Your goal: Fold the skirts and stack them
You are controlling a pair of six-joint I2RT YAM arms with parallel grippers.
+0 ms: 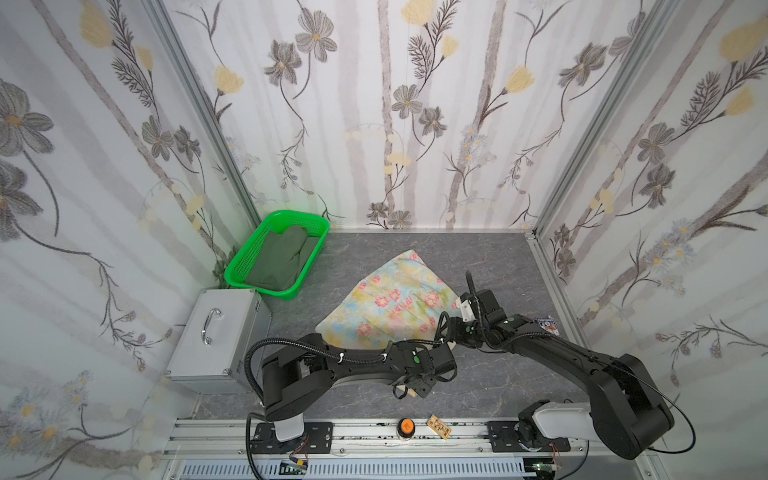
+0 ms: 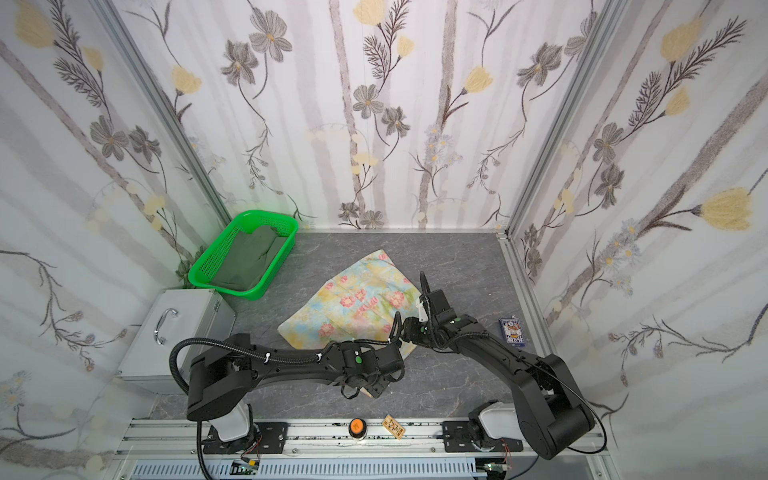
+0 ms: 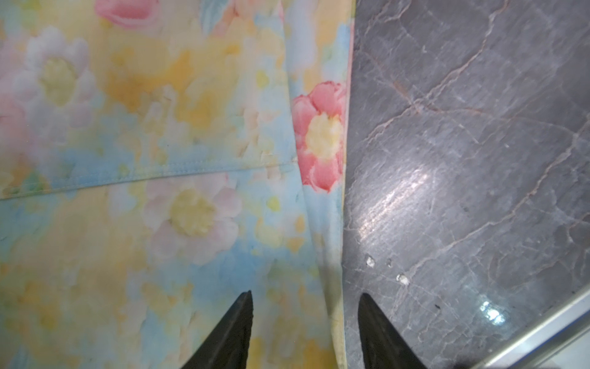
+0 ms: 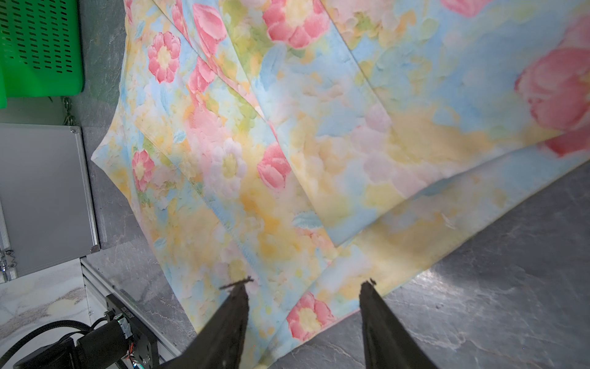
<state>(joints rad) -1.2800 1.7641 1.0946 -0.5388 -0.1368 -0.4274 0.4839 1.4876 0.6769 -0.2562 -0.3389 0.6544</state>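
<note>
Top views: floral skirt [image 1: 395, 299] [image 2: 357, 299] lies flat on the tabletop [image 1: 498, 257], narrow end toward the back wall and wide hem toward both arms. Olive skirt [image 1: 282, 262] is in the green basket [image 1: 270, 292].
Left wrist: left jaws spread, straddling the floral skirt's side edge.
Right wrist: right jaws spread astride its hem corner, nothing visibly pinched.
Nearer arm: probably neither, as both sit at the hem.

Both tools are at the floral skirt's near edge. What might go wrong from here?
The left tool straddles the edge of the floral skirt, one finger over bare table: closing may catch only a sliver and slip.
Near the right tool the cloth lies in overlapping layers: it may grab just the top one, skewing the fold.
In both top views the left arm and right arm nearly meet: they might bump when lifting.
</note>
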